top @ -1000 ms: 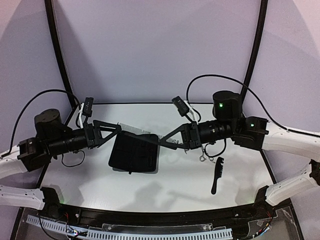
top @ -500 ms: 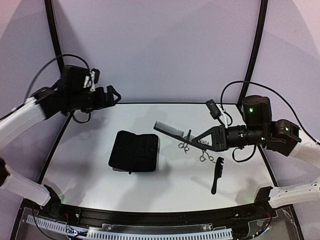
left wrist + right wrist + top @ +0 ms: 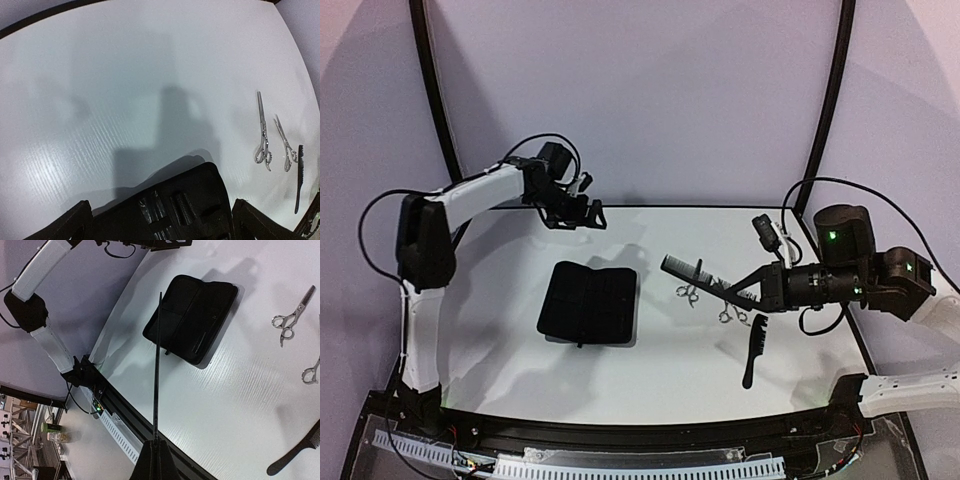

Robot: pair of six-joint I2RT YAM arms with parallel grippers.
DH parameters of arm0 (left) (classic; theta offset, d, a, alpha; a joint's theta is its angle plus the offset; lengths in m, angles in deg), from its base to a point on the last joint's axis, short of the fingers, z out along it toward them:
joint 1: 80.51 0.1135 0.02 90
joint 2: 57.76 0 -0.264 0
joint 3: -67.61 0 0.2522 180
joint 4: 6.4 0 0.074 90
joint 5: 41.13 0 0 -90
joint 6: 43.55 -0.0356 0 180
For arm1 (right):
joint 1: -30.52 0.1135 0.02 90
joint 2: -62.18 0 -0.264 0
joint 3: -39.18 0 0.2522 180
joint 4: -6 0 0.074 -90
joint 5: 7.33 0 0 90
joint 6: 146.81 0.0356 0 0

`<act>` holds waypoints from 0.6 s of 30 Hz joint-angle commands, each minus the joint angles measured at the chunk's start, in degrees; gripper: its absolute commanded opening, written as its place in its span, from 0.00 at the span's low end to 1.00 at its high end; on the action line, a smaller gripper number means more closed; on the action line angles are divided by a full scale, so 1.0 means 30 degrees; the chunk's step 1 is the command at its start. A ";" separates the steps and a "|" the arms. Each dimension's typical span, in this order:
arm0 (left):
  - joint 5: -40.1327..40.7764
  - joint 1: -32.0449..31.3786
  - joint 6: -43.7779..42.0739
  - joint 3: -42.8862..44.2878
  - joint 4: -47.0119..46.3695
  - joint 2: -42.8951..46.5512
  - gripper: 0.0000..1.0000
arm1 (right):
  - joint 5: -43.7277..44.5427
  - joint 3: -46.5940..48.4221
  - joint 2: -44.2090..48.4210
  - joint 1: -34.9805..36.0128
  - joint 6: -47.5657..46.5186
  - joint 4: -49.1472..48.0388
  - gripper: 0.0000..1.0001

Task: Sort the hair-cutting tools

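The right claw [image 3: 738,291] has drawn back from the zip case [image 3: 588,303], pinching one comb [image 3: 682,266] aloft, so the sorting has begun. A pair of scissors [image 3: 688,294] and a second pair [image 3: 728,315] lie on the tabletop [image 3: 500,350] beneath it, the other comb [image 3: 753,350] just in front. The left claw [image 3: 590,215], spread and empty, has swung away.
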 commanded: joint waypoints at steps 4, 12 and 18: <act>-0.3217 -0.0010 -0.0737 0.2389 0.1843 -0.3216 0.99 | 0.1034 -0.0289 0.0266 -0.0081 0.0265 0.0585 0.00; -0.2889 -0.0004 -0.0468 0.2504 0.1375 -0.4589 0.99 | 0.1284 -0.0445 0.0529 -0.0087 0.0342 0.0843 0.00; -0.2399 -0.0010 -0.0786 0.1896 0.2261 -0.4680 0.99 | 0.1557 -0.0824 0.1209 -0.0077 0.0571 0.0968 0.00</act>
